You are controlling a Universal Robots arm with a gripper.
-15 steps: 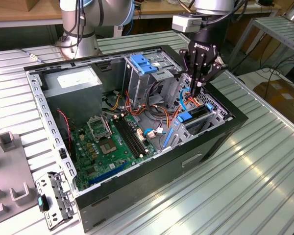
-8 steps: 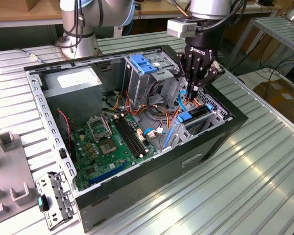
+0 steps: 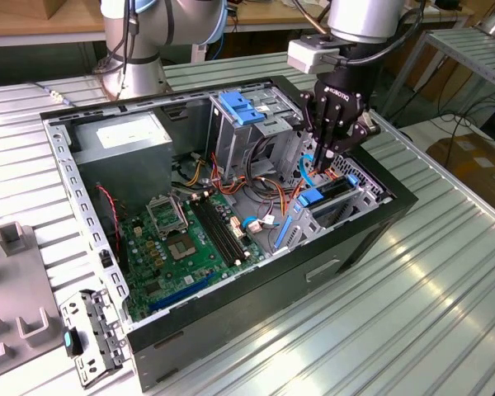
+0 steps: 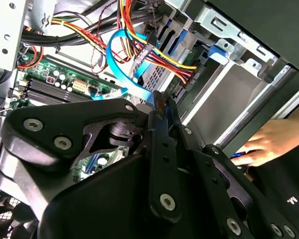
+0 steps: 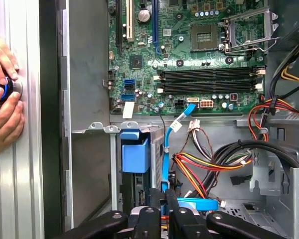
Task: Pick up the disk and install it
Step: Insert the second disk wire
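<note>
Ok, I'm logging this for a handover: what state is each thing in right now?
Computer case: lying on its side, side panel off.
Gripper: shut, tips down at the drive cage.
Blue data cable: plugged into the motherboard.
Memory slots: look empty.

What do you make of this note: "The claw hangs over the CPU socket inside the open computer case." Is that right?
Not quite. In the exterior view the claw hangs over the drive cage with blue rails, at the exterior view's right end of the open computer case. The CPU socket lies well off toward that view's left, on the green motherboard.
</note>
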